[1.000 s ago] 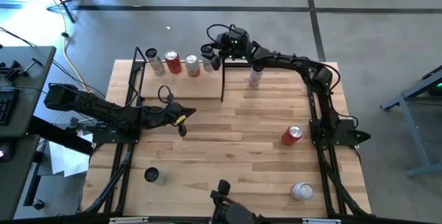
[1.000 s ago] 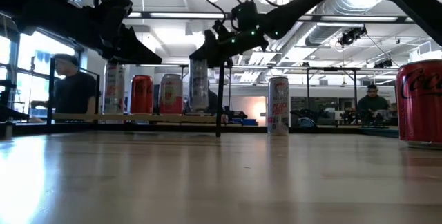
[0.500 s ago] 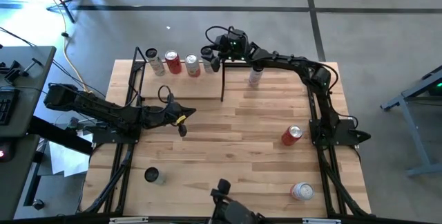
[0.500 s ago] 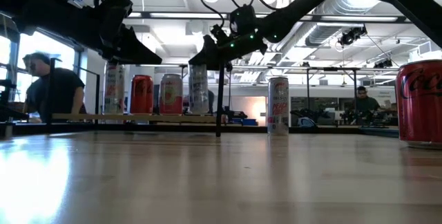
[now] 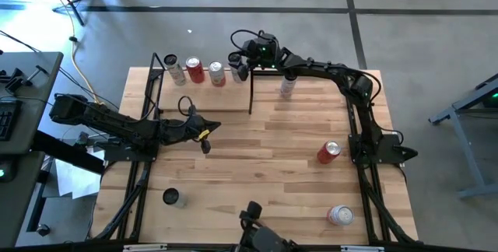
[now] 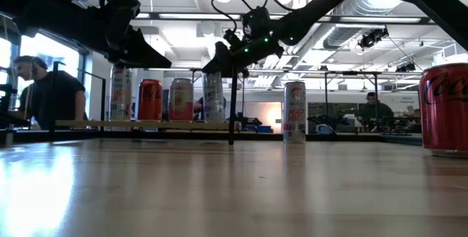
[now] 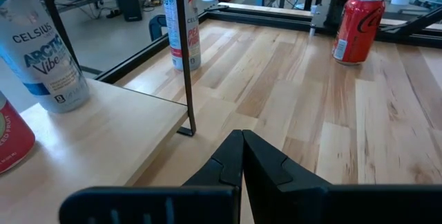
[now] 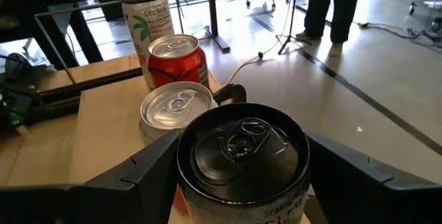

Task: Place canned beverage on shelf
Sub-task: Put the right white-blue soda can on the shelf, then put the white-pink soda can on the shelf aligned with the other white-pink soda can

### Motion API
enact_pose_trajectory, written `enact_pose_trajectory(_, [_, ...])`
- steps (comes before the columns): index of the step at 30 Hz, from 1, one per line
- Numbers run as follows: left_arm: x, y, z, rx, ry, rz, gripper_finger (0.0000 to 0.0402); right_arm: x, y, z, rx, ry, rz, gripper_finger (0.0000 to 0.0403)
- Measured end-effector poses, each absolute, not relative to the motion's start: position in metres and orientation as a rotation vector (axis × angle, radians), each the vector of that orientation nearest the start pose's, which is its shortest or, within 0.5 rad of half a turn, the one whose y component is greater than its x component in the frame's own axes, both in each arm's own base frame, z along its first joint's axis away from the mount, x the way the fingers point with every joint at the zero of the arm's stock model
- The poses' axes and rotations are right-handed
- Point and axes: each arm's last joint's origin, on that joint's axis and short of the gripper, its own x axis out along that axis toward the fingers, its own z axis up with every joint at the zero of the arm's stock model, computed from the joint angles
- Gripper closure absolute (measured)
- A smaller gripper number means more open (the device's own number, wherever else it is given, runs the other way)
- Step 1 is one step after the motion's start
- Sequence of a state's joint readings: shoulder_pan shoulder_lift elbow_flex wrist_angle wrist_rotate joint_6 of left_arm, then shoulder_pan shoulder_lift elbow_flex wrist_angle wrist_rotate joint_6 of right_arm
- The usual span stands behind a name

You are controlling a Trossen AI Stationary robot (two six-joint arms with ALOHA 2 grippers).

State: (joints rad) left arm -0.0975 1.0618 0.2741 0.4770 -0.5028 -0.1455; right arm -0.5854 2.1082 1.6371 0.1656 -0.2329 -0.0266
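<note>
A wide wooden table (image 5: 264, 166) is seen from above, with the shelf (image 5: 204, 95) at its far left part. Four cans are standing in a row on the far edge of the shelf. The can at the right end of the row is the dark-topped can (image 8: 242, 156), and it is the one being put down.

The right arm is stretched across to the far side of the table. The right gripper (image 5: 240, 64) is placed over the dark-topped can, with one finger on each side of it. The fingers are spread apart, and no gap shows between either finger and the can. From the low view the can looks to be resting on the shelf board, though this cannot be told for sure.

The left gripper (image 5: 204, 134) is held over the middle of the table, near the shelf's front edge, with its fingers pressed together and nothing in them.

So four cans are up. Four more cans are left on the table: a tall slim can (image 5: 288, 86) just right of the shelf, a red can (image 5: 329, 152), a silver-topped can (image 5: 340, 215) at the near right, and a small can (image 5: 171, 197) at the near left.
</note>
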Motion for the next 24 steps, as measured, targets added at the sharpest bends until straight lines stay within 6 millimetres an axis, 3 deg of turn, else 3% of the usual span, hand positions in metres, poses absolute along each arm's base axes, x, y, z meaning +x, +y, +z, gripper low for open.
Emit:
enact_pose_trajectory(7, [0.196, -0.005, 0.174, -0.05, 0.269, 0.422, 0.0401, 0.414, -0.266, 0.244, 0.097, 0.283, -0.343, 0.0094])
enact_pose_trajectory(17, [0.196, -0.006, 0.174, -0.052, 0.272, 0.4, 0.0402, 0.415, -0.265, 0.248, 0.081, 0.259, -0.351, 0.0089])
enact_pose_trajectory(24, [0.196, -0.006, 0.174, -0.034, 0.278, 0.397, 0.0402, 0.41, -0.253, 0.272, 0.009, 0.26, -0.326, 0.0089])
